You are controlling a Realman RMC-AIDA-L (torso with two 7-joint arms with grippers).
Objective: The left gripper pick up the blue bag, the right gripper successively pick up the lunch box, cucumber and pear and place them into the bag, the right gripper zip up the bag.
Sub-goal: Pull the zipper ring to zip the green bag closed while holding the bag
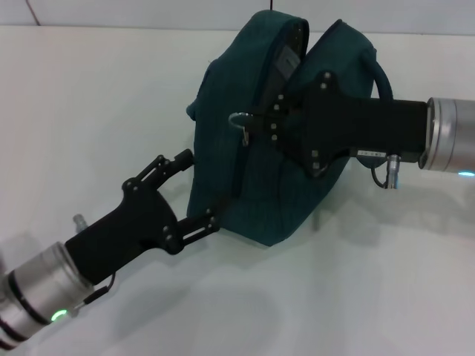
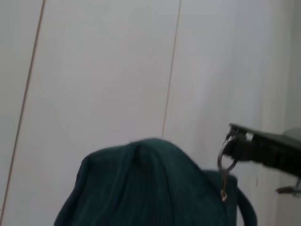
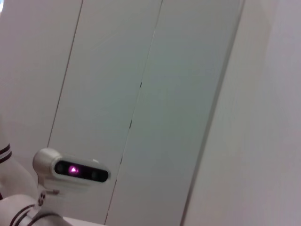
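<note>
The blue bag point(image 1: 252, 170) stands tilted off the white table, and its rounded end point(image 2: 141, 183) fills the bottom of the left wrist view. My left gripper point(image 1: 202, 188) reaches in from the lower left, its two fingers spread around the bag's lower end and touching the fabric. My right gripper point(image 1: 261, 122) comes from the right and is shut on the zipper's metal ring pull point(image 1: 239, 124). The left wrist view shows that same right gripper point(image 2: 235, 141) with the ring pull point(image 2: 225, 162) hanging from its tip. The zipper gapes above the pull. Lunch box, cucumber and pear are hidden.
A rope handle point(image 1: 382, 78) arches behind the right gripper's body. White table point(image 1: 89, 96) lies all around the bag. The right wrist view holds only pale wall panels and my left arm with its wrist camera point(image 3: 75, 170).
</note>
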